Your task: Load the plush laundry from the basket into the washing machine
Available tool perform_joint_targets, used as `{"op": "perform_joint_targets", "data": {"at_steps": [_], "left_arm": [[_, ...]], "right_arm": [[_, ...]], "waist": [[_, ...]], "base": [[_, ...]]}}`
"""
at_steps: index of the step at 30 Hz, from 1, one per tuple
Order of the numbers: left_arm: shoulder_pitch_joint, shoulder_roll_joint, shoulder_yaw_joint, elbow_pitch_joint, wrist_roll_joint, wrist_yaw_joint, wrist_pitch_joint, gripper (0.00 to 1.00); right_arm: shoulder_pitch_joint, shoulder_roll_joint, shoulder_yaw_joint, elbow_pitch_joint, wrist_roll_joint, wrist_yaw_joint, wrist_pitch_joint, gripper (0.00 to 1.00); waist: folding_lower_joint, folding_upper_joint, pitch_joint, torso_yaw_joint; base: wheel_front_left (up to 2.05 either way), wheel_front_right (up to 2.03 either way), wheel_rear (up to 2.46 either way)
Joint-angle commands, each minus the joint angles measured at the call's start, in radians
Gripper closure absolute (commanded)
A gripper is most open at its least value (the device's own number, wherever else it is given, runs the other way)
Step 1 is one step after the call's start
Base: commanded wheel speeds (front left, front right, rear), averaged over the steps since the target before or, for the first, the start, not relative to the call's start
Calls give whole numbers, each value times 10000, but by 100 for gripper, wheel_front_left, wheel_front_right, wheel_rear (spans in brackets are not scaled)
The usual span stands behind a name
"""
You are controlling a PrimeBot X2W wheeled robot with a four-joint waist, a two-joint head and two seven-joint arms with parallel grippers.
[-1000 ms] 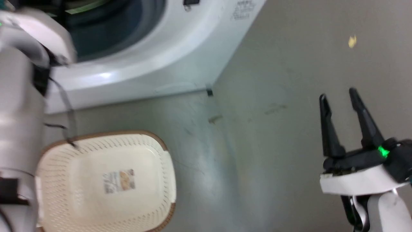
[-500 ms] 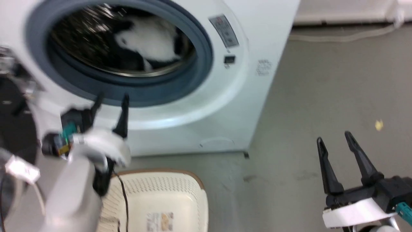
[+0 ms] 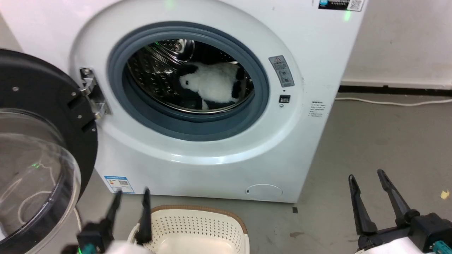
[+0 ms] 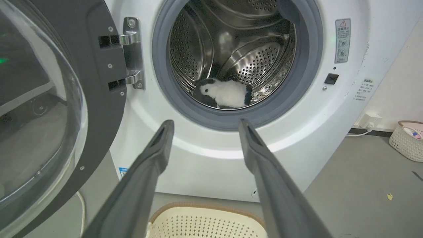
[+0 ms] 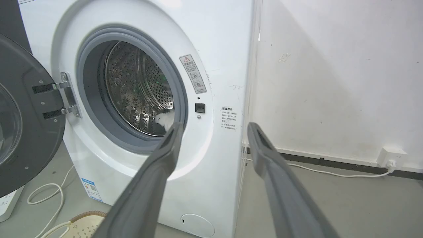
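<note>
A grey floor (image 3: 370,141) and a white wall (image 3: 399,42) are seen around a white washing machine (image 3: 212,169). At the left, its door (image 3: 42,106) is swung wide on the hinge, so the drum mouth is kept free for loading. The left pincer (image 3: 132,192) is held open and empty by the basket (image 3: 197,211), below the opening. The plush toy (image 3: 212,83) is found lying on the drum's bottom, so the loading is judged done. Far right, the right pincer (image 3: 366,174) is held open and empty, well apart. A blue label (image 3: 119,183) and a warning sticker (image 3: 281,70) are noted, but their print cannot be read.
</note>
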Motion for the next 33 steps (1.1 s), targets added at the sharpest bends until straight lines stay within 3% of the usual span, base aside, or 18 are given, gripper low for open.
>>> {"op": "perform_joint_targets", "data": {"at_steps": [1, 19, 20, 33], "left_arm": [[501, -198, -92, -240, 160, 69, -42, 0], [631, -505, -48, 36, 860, -462, -43, 0], [793, -481, -77, 15, 813, -435, 6, 100], [740, -544, 34, -116, 991, -415, 231, 100]], "right_arm": [[167, 7, 85, 86, 79, -9, -46, 0], [292, 7, 330, 848, 157, -9, -46, 0], [151, 0, 309, 841, 133, 0, 4, 100], [82, 1, 312, 792, 74, -1, 225, 100]], "waist": [[2, 0, -95, 122], [2, 0, -101, 172], [2, 0, -101, 173], [2, 0, -86, 153]], "base": [[0, 0, 0], [0, 0, 0], [0, 0, 0], [0, 0, 0]]}}
